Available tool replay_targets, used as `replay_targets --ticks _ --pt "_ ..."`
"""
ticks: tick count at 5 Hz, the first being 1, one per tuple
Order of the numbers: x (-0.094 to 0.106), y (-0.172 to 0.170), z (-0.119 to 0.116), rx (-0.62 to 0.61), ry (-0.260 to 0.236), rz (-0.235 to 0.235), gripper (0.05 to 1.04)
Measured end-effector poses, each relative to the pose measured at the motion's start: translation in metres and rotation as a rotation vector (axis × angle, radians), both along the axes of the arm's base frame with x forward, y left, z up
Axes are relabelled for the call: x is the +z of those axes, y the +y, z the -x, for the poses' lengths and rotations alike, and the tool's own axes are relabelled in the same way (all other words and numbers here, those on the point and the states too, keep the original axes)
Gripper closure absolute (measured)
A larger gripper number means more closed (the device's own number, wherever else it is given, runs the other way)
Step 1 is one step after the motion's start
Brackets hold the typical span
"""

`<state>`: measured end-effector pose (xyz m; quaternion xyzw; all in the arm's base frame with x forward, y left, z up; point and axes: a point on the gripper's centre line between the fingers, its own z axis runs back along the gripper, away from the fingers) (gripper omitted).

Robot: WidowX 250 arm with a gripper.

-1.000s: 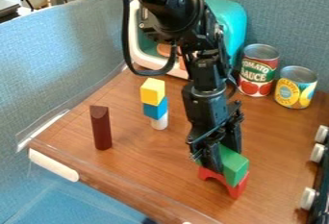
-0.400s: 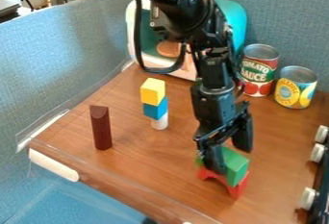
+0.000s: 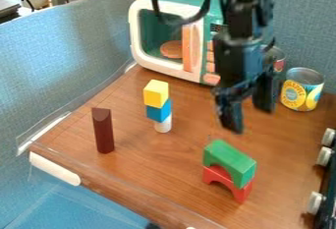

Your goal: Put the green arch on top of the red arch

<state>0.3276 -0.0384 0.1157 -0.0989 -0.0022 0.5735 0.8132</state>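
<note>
The green arch (image 3: 231, 158) sits on top of the red arch (image 3: 242, 192), legs down, on the worktop (image 3: 151, 179), in the lower right part of the view. From the fingers (image 3: 249, 118) it lies below and toward the near side of the worktop, a little left in the view and well apart from them. Its long axis runs from upper left to lower right, the same way as the red arch's, while the line between the two fingertips slants up to the right, across that axis. The fingers are spread wide and hold nothing.

The arm (image 3: 244, 21) comes in from the top edge and hangs close to upright, the gripper pointing down in front of the toy microwave (image 3: 134, 31), to the left of the yellow-labelled can (image 3: 302, 89). The yellow cube (image 3: 156, 94), blue cube and white cylinder stand stacked to its left.

The task looks done: the arches seem well lined up and steady. The next move should need no new grasp, just the arm going up and away. The main risk I'd see is a low swing back toward the near side, where a fingertip could catch the green arch and slide it off its base.
</note>
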Motion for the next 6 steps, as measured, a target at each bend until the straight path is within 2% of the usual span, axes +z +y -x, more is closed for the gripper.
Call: replay_targets --ticks 1,2,3,4,5,6 --pt "0.012 0.004 0.007 -0.016 0.042 -0.011 0.083" --pt "0.013 0.019 0.022 -0.203 0.129 -0.069 0.083" --pt "0.008 0.028 0.032 -0.458 0.188 -0.182 0.083" --pt "-0.006 0.027 0.030 -0.707 0.246 -0.306 0.083" --pt "-0.010 0.024 0.024 -0.944 0.203 -0.406 0.083" --pt "-0.003 0.023 0.020 -1.169 -0.021 -0.355 0.083"
